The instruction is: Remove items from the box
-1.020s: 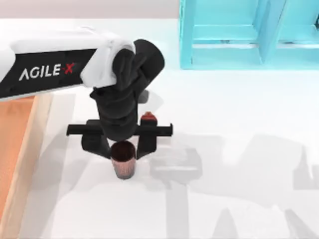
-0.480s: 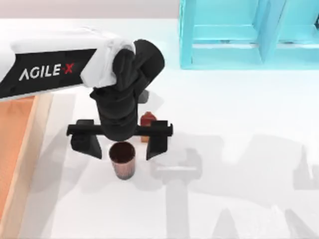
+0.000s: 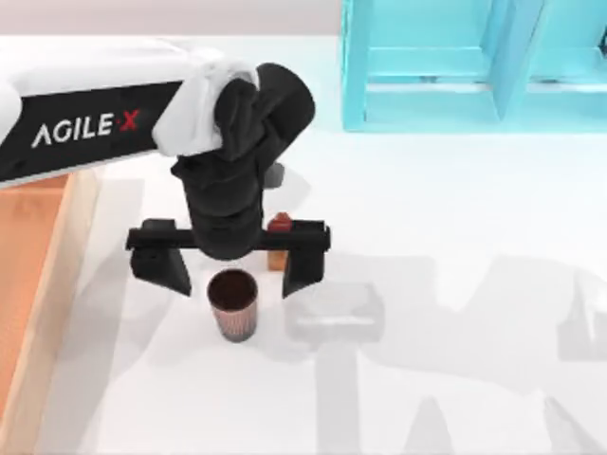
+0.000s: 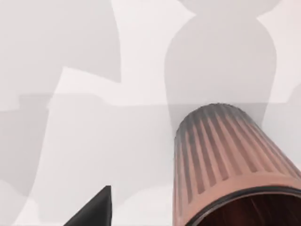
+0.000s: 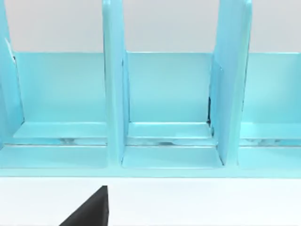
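The dark brown ribbed cup [image 3: 233, 302] stands upright on the white table, to the right of the box [image 3: 59, 284]. My left gripper [image 3: 232, 275] hovers just above and behind the cup, open wide, one finger on each side and clear of it. The amber bottle [image 3: 279, 237] with its red cap stands on the table behind the gripper's cross bar, partly hidden by it. In the left wrist view the cup [image 4: 225, 155] looms close beside one dark fingertip [image 4: 96, 209]. The right wrist view shows one dark fingertip [image 5: 91, 207] of the right gripper.
The wooden box runs along the table's left edge, its light rim [image 3: 71, 227] beside the arm. A teal-blue shelf unit [image 3: 474, 66] stands at the back right and faces the right wrist camera [image 5: 164, 94]. White table spreads to the right of the cup.
The left gripper, shut on the cup a second ago, has opened wide and risen slightly. The cup stays standing on the table; the bottle has not moved.
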You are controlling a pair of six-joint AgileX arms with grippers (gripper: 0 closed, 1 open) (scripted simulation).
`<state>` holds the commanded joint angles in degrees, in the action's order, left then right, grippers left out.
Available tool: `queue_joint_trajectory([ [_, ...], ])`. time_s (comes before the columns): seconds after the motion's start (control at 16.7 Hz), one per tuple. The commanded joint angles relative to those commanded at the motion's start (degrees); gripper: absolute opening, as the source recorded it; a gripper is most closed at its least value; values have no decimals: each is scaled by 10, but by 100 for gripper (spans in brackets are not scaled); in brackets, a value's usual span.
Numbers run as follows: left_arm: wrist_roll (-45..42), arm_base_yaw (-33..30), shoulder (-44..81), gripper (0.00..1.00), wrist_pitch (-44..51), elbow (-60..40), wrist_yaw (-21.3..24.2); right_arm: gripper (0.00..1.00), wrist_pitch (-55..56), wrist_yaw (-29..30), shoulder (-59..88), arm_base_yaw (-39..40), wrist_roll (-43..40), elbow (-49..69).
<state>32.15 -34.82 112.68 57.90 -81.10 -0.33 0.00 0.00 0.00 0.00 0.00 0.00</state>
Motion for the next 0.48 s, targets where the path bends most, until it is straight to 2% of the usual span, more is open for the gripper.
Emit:
queue_joint_trajectory([
  [0.48, 1, -3, -32, 100, 188, -153, 0, 100, 0, 0, 0, 0, 0, 0],
])
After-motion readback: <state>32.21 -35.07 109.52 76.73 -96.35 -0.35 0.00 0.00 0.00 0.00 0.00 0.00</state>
